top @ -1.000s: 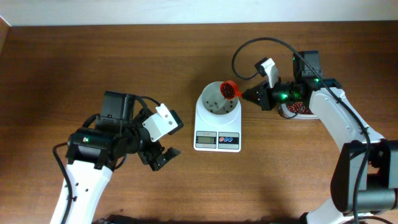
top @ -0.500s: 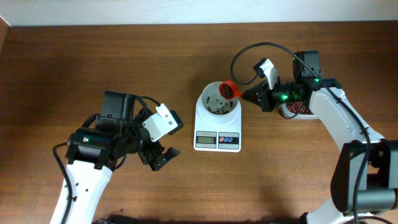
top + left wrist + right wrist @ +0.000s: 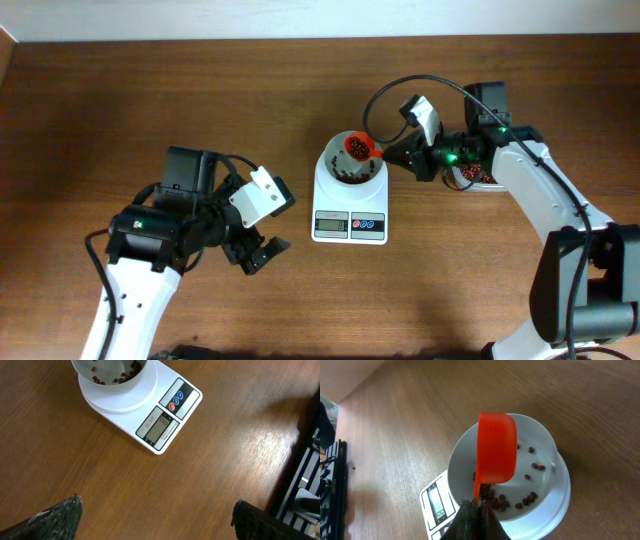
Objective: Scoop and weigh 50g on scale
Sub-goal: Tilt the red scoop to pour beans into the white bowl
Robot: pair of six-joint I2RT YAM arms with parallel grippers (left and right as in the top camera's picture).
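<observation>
The white scale (image 3: 349, 226) stands mid-table, with its round white bowl (image 3: 333, 156) on top. Dark red-brown beans (image 3: 346, 179) lie loose in the bowl's bottom. A red scoop (image 3: 358, 148) hangs tilted over the bowl's right side, and my right gripper (image 3: 402, 157) is shut on its handle. In the right wrist view the scoop (image 3: 496, 447) shows its back above the beans (image 3: 496, 498), with the gripper (image 3: 476, 508) pinching the thin handle. My left gripper (image 3: 258, 252) is open above bare wood, left of the scale. Its wrist view shows the scale (image 3: 165, 422), with the gripper (image 3: 155, 522) holding nothing.
A tub of beans (image 3: 480, 176) sits behind my right arm, right of the scale. The scale's display and red and blue buttons (image 3: 175, 400) face the table's front edge. A dark rack (image 3: 305, 475) stands at the right edge of the left wrist view.
The scoop has moved a little left over the bowl and tipped, and beans have gathered in the bowl. The left arm has not moved.
</observation>
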